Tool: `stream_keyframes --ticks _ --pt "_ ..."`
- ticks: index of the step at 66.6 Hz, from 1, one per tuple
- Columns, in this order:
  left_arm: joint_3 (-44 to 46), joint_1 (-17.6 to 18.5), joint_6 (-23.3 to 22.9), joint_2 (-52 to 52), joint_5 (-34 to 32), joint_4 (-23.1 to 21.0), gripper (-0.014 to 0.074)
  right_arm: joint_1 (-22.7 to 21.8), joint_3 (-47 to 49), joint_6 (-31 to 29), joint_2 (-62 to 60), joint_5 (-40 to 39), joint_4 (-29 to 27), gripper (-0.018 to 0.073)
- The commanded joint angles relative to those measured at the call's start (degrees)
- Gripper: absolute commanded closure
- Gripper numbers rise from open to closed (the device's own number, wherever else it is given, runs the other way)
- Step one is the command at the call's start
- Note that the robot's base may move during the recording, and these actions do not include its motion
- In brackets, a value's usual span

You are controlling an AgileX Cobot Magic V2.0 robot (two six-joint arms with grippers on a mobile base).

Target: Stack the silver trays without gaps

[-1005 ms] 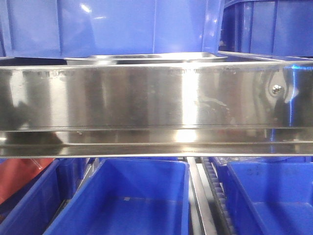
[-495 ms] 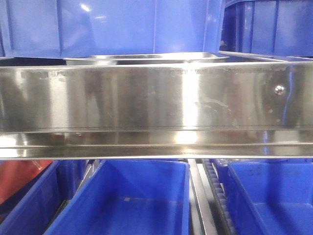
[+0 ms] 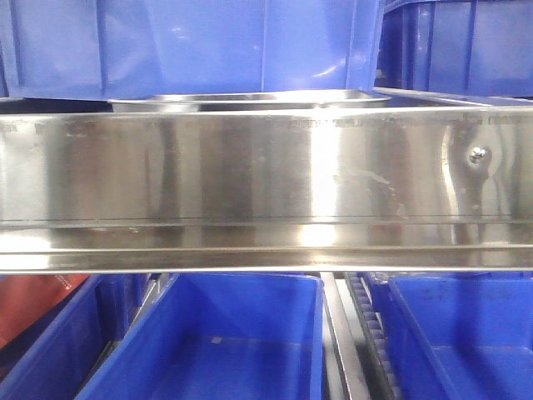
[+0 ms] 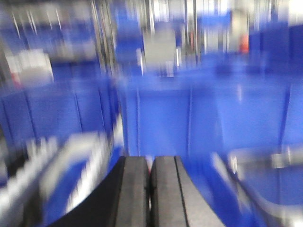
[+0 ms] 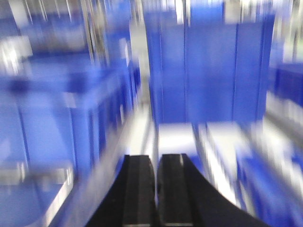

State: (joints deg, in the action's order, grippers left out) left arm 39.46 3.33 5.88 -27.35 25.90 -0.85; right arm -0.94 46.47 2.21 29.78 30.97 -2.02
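Left pincer (image 4: 150,163): fingers pressed together, hairline seam between them, nothing pinched. Right pincer (image 5: 156,161): same, pads together, nothing in them. Both wrist views are smeared by motion blur, so detail is thin. Ahead of the left pincer, above its tips: a blue bin wall (image 4: 189,118). Ahead and to its right, low: a bright strip (image 4: 265,158) that could be a tray rim, cannot tell through the blur. To its left there is another pale smeared band, unidentifiable. Ahead of the right pincer: a tall bin (image 5: 208,66), blue, with a pale patch just beyond the tips. To its left: a lower bin (image 5: 57,109), blue, with a shiny edge at its near corner, too blurred to name. The front view shows one silver tray (image 3: 250,101). Only its flat rim and rounded corners show, level, just behind the top edge of the long steel rail (image 3: 250,175) and just below the upper bin (image 3: 208,42); touching or not, cannot tell. Its place relative to either pincer: cannot tell. The rail has a screw (image 3: 476,153) near its right end. Below the rail: a middle bin (image 3: 208,342) and a right-hand bin (image 3: 466,342), both blue and open, a roller track (image 3: 371,333) between them, and something red (image 3: 33,304) at far left.
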Motion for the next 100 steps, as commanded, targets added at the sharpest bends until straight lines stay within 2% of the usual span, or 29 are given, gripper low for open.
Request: stream_keyframes --ticks 1,8,14,19,26,35,38,45,50,59,68,74,87,100 --pt "2.59 -0.27 -0.09 -5.46 4.4 -0.33 0.0603 0.0 4.27 -0.25 4.93 8.81 -0.08 0.0576" --pt "3.05 -0.27 -0.09 -10.31 4.1 -1.45 0.0603 0.0 6.47 -0.25 9.31 13.74 -0.08 0.0576" --pt "3.05 -0.27 -0.09 -13.38 3.74 -1.45 0.0603 0.0 6.48 -0.25 11.75 14.01 -0.08 0.0576" --pt "3.05 -0.27 -0.09 -15.39 3.2 -1.56 0.0603 0.0 6.48 -0.25 13.34 12.55 -0.08 0.0576" --pt "3.38 -0.27 -0.09 -18.85 -0.81 -2.45 0.0603 0.0 6.59 -0.25 17.12 8.57 -0.08 0.0576" --pt "6.61 -0.27 -0.09 -24.57 1.53 -6.29 0.061 0.38 8.31 0.2 23.57 11.14 -0.08 0.0573" --pt "8.07 -0.27 -0.59 -27.04 2.72 -5.94 0.0614 1.09 9.25 0.87 26.1 11.7 -0.08 0.0573" --pt "12.46 -0.1 -5.88 -32.21 4.86 -3.54 0.0614 3.53 11.9 4.44 31.31 11.7 0.15 0.0573" --pt "15.55 1.45 -10.08 -35.39 5.62 -0.37 0.0614 6.37 13.96 9.22 35.32 12.18 2.57 0.0573" --pt "20.79 7.09 -20.63 -40.02 7.75 9.34 0.0614 12.35 18.38 17.49 42.63 15.01 8.75 0.0573" --pt "26.92 13.1 -31.98 -46.02 14.81 17.81 0.0614 17.49 25.54 22.13 49.18 19.12 9.38 0.0573" --pt "31.08 15.95 -34.91 -49.38 18.0 18.06 0.0614 19.45 30.31 24.82 53.0 23.15 9.38 0.0573" --pt "39.75 21.09 -35.06 -56.22 23.74 16.54 0.0614 21.88 39.17 25.61 59.39 28.07 9.38 0.0573" --pt "47.09 22.33 -36.4 -63.38 27.62 14.16 0.0614 24.35 41.5 28.81 63.56 29.89 9.48 0.0573"
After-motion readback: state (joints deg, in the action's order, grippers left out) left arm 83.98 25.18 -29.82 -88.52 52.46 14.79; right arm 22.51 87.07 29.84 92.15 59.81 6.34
